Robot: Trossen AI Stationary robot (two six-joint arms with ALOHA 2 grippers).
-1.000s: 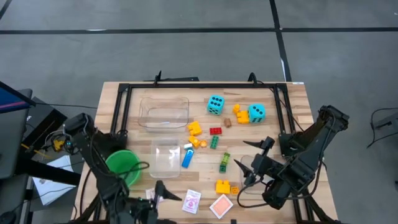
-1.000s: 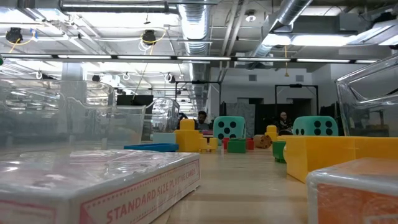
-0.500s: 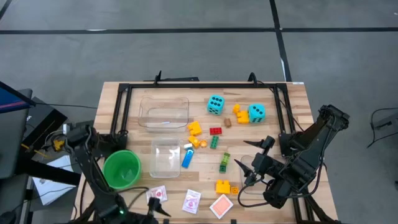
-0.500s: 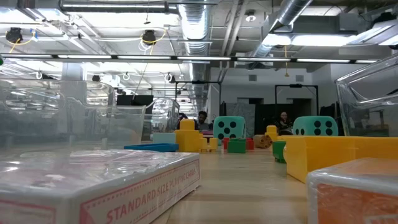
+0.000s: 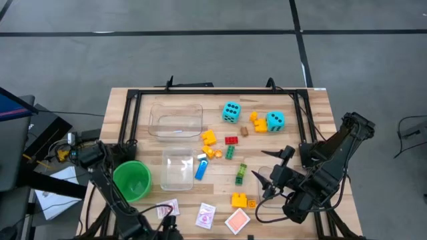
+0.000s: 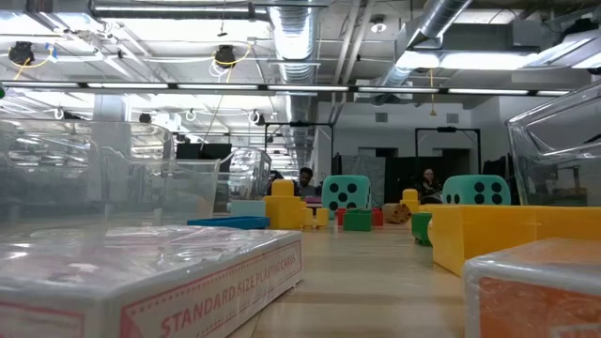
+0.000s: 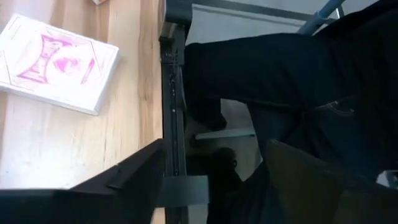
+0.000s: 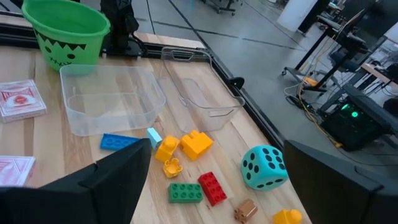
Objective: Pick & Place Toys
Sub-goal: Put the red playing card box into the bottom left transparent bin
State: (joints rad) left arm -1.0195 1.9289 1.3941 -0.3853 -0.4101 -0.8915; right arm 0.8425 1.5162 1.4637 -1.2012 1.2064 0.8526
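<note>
High view: the toys lie spread on the table (image 5: 320, 107). Two cyan dice (image 5: 231, 112) sit far, with small bricks (image 5: 230, 141) between them and the middle; a blue brick (image 5: 200, 169) lies just beside the small clear bin (image 5: 177, 168). Three card packs (image 5: 205, 216) lie along the near edge. The green cup (image 5: 131, 180) stands at the left, and a larger clear bin (image 5: 175, 120) lies farther away.

Right gripper (image 5: 265, 175): it hovers near the green brick (image 5: 240, 175), fingers spread apart and holding nothing.

Left gripper (image 5: 167, 227): it is low at the near edge beside the leftmost card pack (image 5: 167, 209); its fingers are partly apart; whether they are closing cannot be told.

Low view: a card pack (image 6: 150, 282) fills the near left, a yellow brick (image 6: 507, 235) the right, and both dice (image 6: 346, 192) stand far off.

Left wrist view: a card pack (image 7: 56, 65) lies on the wood, past the table's edge frame.

Right wrist view: the open fingers frame the red brick (image 8: 211, 188) and a cyan die (image 8: 264, 167).

Advice: probably no toy is grasped yet. The right gripper should centre over one brick, descend straight, and close across its narrow sides without pushing its neighbours.
</note>
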